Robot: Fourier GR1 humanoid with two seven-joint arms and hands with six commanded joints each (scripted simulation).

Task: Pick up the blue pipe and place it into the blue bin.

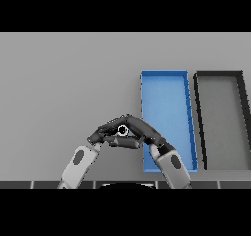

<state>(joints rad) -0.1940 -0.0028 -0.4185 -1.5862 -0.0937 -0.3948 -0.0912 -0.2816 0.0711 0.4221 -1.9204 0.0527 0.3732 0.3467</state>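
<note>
Grey counter (pixel 59 83) fills the view. The blue bin (pixel 188 132) sits at three o'clock, a dark bin (pixel 241 127) just beyond it. Both hands meet at six o'clock, left hand (pixel 105 132) and right hand (pixel 142 129), fingers touching; whether they grasp anything, I cannot tell. The blue pipe's round end shows between the hands. Looks like the pick-up step; next comes a carry toward three o'clock.

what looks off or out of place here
The blue pipe is only partly visible. The left robot hand and right robot hand meet fingertip to fingertip just left of the blue bin; the black bin sits beside it.
</note>
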